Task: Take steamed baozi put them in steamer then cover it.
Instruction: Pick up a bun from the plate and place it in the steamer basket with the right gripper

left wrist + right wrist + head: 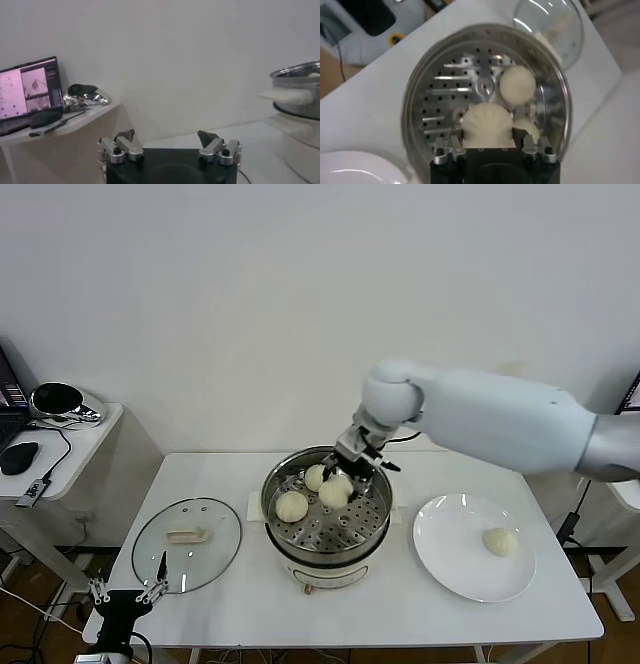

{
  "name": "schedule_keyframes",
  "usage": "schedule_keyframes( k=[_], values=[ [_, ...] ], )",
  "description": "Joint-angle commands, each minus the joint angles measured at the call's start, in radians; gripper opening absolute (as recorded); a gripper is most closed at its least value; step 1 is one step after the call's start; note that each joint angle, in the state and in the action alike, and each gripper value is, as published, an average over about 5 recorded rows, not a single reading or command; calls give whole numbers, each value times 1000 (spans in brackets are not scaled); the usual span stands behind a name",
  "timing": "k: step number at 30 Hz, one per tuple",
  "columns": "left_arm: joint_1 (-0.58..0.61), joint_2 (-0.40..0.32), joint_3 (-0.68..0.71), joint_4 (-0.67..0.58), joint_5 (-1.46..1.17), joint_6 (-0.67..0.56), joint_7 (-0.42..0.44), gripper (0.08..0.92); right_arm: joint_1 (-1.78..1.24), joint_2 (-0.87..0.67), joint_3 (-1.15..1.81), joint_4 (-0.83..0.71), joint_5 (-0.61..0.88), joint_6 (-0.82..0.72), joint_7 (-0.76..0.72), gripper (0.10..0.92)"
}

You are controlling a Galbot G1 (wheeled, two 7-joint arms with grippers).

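Right pincer (pixel 352 471) is seen over the steamer (pixel 278 484), at about 1 o'clock on the tray, clamped on a bao (pixel 487 125) held between the fingers (pixel 451 147); in the right wrist view the bun fills the gap fully. Two more buns (pixel 292 506) are already seated on the perforated tray, at 9 and 11 o'clock. A last bun (pixel 499 541) is left on the plate (pixel 440 564), at 3 o'clock from the steamer, near the bench (pixel 400 614) right edge.

Lid (pixel 187 544) is laid flat on the bench at 9 o'clock from the steamer, handle (pixel 186 535) up. Left pincer (pixel 127 593) is parked well above the bench at the bench front edge, at 6 o'clock from the lid, fingers apart.

Handling, judged: buns are soft, light, easily dented; a light side grip at mid-height is advised. Lid is glass, heavier, slippery and breakable; the handle is the only sound hold.

Room: tray is free at 5 to 7 o'clock for the remaining bun. The steel rim stands high, so a lift-over entry is needed. Lid sits close to the bench front-left edge; little margin there.
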Motion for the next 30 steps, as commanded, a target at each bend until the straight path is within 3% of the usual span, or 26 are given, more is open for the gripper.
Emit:
schedule_keyframes(
  k=[1,25,30],
  values=[
    [0,0,-3,1,-1,-1,0,823,-34,81,-46,-13,-88,152,10,611],
    [2,-2,-2,12,-7,-8,-9,823,-52,55,-58,-4,-109,267,-10,628],
    [3,-3,-2,11,-7,-7,-10,823,-33,48,-60,-5,-116,289,-7,717]
  ],
)
